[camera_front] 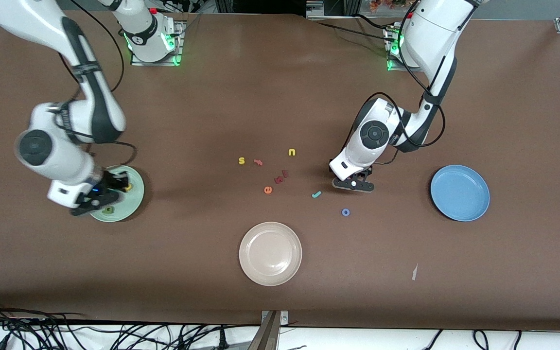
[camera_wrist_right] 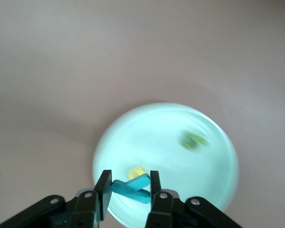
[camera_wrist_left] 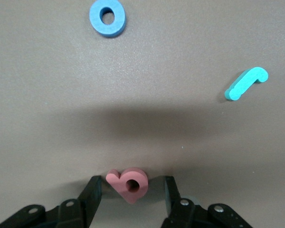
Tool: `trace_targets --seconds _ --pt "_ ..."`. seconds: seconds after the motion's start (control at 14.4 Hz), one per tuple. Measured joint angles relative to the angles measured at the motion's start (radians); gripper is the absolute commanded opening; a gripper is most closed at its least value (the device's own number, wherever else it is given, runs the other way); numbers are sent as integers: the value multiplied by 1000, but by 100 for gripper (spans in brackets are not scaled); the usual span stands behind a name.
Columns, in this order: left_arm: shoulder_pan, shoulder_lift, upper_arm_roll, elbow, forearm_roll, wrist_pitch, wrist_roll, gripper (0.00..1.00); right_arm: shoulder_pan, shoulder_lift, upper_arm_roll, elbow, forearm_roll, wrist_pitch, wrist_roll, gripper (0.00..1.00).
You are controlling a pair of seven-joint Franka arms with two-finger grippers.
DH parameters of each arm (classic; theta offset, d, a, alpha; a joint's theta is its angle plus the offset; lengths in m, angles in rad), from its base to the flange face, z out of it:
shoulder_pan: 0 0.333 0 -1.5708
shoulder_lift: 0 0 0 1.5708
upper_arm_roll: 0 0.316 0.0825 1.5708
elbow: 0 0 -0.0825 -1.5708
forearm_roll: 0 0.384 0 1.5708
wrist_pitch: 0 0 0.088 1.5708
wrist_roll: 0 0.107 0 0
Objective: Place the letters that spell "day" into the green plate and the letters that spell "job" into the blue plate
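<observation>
Closing in: left gripper (camera_wrist_left: 131, 187) sits low at the table, its fingers apart with the salmon-red letter (camera_wrist_left: 128, 183) between them, neither pad yet seen to touch it.
Key relation: salmon-red letter lies square in the gap between the fingers, its stem slanting toward one finger and its round bowl toward the other; judged ready for a straight squeeze.
Nearer arm: left arm is right over this piece; right arm is well away at its own end of the table.
Right gripper (camera_wrist_right: 128, 187): hovers over the green plate (camera_front: 136, 199), fingers clenched on the teal y (camera_wrist_right: 132, 186), which lies crosswise between them.
Green plate contents: yellow letter (camera_wrist_right: 135, 172) just under the held piece, dark green letter (camera_wrist_right: 194, 140) apart from it in the plate.
Waiting pieces: teal j (camera_front: 316, 194) and blue o (camera_front: 345, 212) lie on bare table near the left gripper, both nearer the front camera than it, well apart from each other.
Blue plate (camera_front: 460, 192): no letters in it, toward the left arm's end of the table, with bare table between it and the gripper.
Clutter: yellow s (camera_front: 241, 160), yellow u (camera_front: 291, 152), orange e (camera_front: 268, 190) and dark red letters (camera_front: 280, 177) lie mid-table, clear of the path to the blue plate.
Beige-white plate (camera_front: 270, 253): nearest the front camera, out of the way.
</observation>
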Motion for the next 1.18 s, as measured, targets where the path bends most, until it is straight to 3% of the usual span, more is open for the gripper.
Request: trace_targets --seconds 0.07,0.14,0.49,0.76,1.18 --pt "0 0 0 0 0 0 0 52 -32 -16 0 -3 2 -25 -35 100" --pt "0 0 1 1 0 0 0 44 -51 -28 0 -6 4 -42 -50 100" --pt "0 -1 3 4 5 0 0 35 -48 -46 30 1 17 -60 9 100" --pt "0 -1 5 5 5 0 0 27 -44 -80 74 115 18 -206 168 100" --pt "0 -1 5 5 5 0 0 33 -42 -147 119 315 20 -488 313 100"
